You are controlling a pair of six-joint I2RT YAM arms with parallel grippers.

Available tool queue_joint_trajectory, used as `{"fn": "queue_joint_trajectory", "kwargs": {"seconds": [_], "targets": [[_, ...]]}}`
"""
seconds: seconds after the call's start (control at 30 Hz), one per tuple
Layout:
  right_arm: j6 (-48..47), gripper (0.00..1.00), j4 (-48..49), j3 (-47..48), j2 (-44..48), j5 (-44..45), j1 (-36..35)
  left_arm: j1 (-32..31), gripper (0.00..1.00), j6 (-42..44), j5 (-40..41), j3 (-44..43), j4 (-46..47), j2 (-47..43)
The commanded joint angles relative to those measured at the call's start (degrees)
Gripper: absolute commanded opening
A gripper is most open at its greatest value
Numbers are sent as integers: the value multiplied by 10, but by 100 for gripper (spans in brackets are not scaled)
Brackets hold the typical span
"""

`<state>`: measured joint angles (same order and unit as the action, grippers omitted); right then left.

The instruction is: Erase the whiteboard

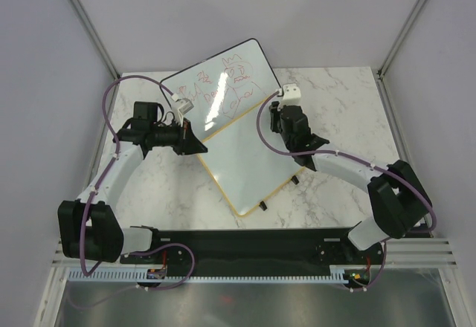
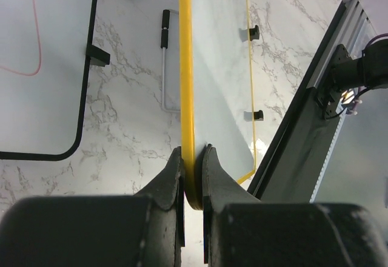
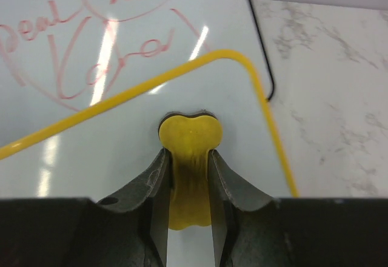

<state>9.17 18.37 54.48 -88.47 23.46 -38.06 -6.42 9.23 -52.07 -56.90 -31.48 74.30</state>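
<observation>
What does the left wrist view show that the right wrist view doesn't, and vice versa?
Left wrist only: the left claw shut on the whiteboard's yellow edge, two black clips, a metal rod on the table. Right wrist only: the right claw shut on a yellow eraser over the whiteboard's face. Both: the whiteboard, the black-framed board with red marks, the marble table.

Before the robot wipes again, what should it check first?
1. Left gripper shut on the small whiteboard, on its yellow frame: ok.
2. Right gripper shut on the eraser: ok.
3. Eraser over the small whiteboard, near a corner: ok.
4. Eraser pressing on the surface: cannot tell.
5. Eraser off the big board with red writing: ok.
6. Small whiteboard free of marks: none visible, but the arms hide part, so cannot tell.
</observation>
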Motion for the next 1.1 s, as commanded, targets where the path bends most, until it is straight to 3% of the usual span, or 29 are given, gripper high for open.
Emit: {"fn": "queue_joint_trajectory", "kwargs": {"seconds": [0.0, 0.17, 0.3, 0.47, 0.63, 0.73, 0.77, 0.87, 1.07], "targets": [[3, 0, -67, -34, -6, 13, 37, -26, 2, 104, 2, -20, 27, -13], [20, 0, -68, -34, 0, -39, 29, -26, 2, 101, 0, -26, 27, -8], [32, 0, -60, -31, -14, -36, -58, -26, 2, 98, -2, -29, 26, -7], [69, 0, 2, -39, -21, -114, -112, -28, 2, 97, 0, -32, 27, -7], [70, 0, -17, -40, -21, -55, -104, -29, 2, 98, 2, -27, 27, -7], [78, 0, -40, -72, 15, -35, -47, -29, 2, 100, 2, -25, 27, -7], [87, 0, -35, -87, 28, -42, -2, -29, 2, 100, 3, -25, 27, -6], [70, 0, -48, -126, 83, -50, 46, -30, 2, 98, 7, -26, 26, -4], [52, 0, -73, -104, 92, -134, 32, -30, 2, 92, 19, -28, 27, -7]]}}
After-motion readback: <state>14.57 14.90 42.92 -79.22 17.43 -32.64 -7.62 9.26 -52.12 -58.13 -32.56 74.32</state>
